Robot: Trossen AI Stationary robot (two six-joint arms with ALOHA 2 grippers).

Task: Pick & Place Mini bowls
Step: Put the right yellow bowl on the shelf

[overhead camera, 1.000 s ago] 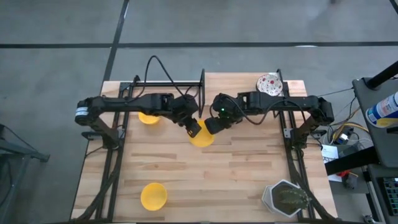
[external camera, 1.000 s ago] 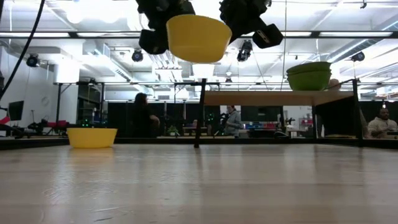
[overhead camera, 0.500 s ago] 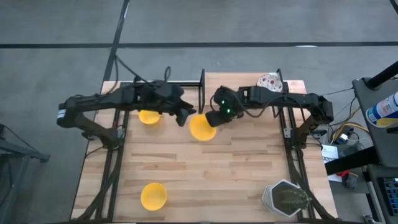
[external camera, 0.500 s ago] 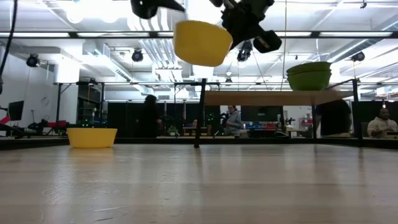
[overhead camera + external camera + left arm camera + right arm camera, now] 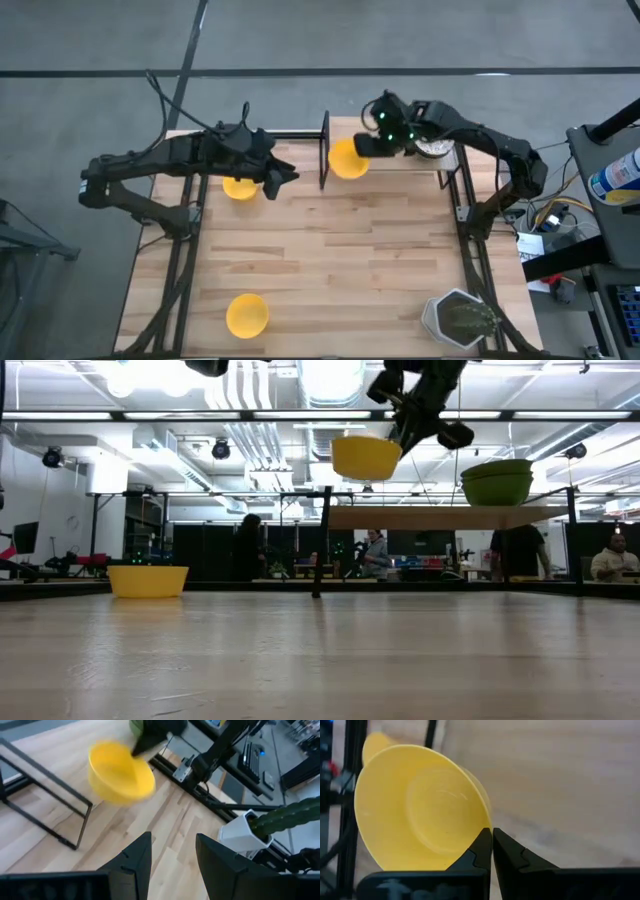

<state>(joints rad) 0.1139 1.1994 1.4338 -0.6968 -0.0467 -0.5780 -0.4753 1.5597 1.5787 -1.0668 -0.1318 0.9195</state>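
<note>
A plain yellow mini bowl [image 5: 345,160] hangs in the air beside the left end of a raised wooden shelf [image 5: 450,518], with my right gripper [image 5: 366,148] shut on it. My left gripper [image 5: 288,177] stands open to its left, high above the table, with nothing between its fingers [image 5: 131,862]. A second yellow bowl [image 5: 238,189] rests on its base under the left arm. A third yellow bowl [image 5: 247,314] sits near the front left. On the shelf stand stacked green-sided bowls [image 5: 497,482]; the high view shows a speckled inside [image 5: 436,149], partly hidden by the right arm. My right gripper pinches the yellow bowl's rim [image 5: 486,826], one finger inside the bowl and one outside. The fingers slant down at it from the table's right side. The bowl hangs clear of the table and shelf, mouth up and about level [image 5: 366,456].
A black upright frame [image 5: 324,150] stands at the shelf's left end, close to the held bowl. A grey-white hexagonal pot with a cactus [image 5: 460,318] sits at the front right corner. Bare wood lies across the table's middle [image 5: 340,260]. People stand in the room beyond.
My left gripper has come off the yellow bowl and drawn back toward the table's left, rising. My right gripper has carried the bowl toward the far right, up to the shelf's left end. The bowl tipped on the way and hangs about level now.
</note>
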